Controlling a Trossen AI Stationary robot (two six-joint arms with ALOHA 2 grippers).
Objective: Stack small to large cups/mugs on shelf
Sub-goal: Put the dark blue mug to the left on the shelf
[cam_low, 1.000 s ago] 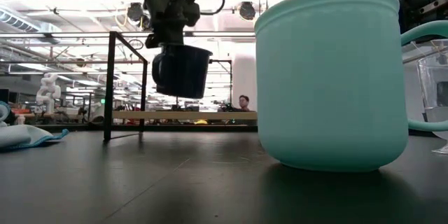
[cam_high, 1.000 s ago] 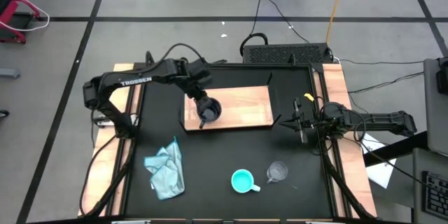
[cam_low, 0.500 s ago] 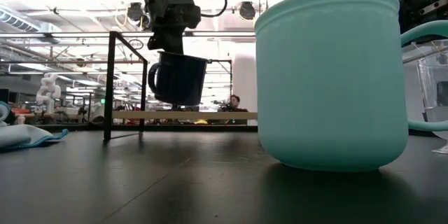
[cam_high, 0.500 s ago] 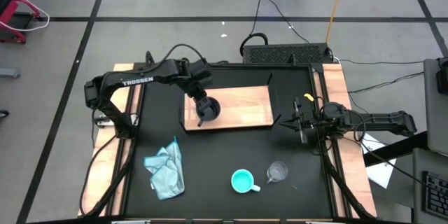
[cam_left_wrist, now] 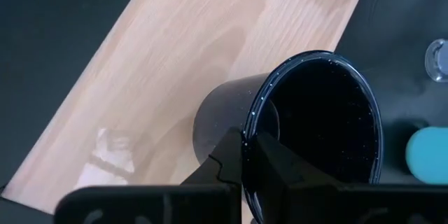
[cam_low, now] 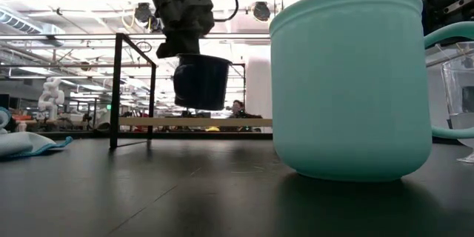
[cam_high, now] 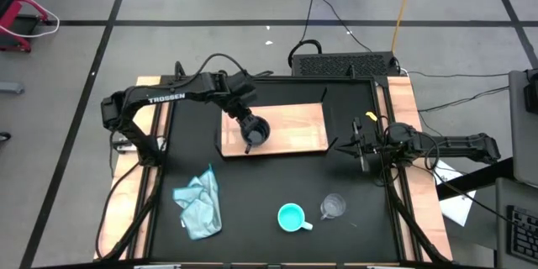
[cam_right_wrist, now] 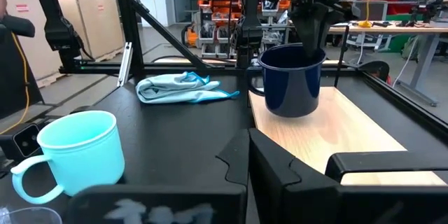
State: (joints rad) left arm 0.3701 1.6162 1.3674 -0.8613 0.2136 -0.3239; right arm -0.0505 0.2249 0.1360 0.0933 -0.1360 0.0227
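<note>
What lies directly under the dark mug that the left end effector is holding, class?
Under the dark mug lies the wooden shelf, with a gap between them. The left end effector grips the mug's rim. The patch of board right beneath the mug's base is hidden from above.

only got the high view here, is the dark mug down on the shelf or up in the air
observer: up in the air. The low view shows a gap between the dark mug and the shelf.
operator: how is it held
observer: by the rim. In the left wrist view the left end effector pinches the wall, one finger inside and one outside.
operator: anything behind the table
observer: yes, the low view shows a person in the room beyond the shelf, well away from the arms.
</note>
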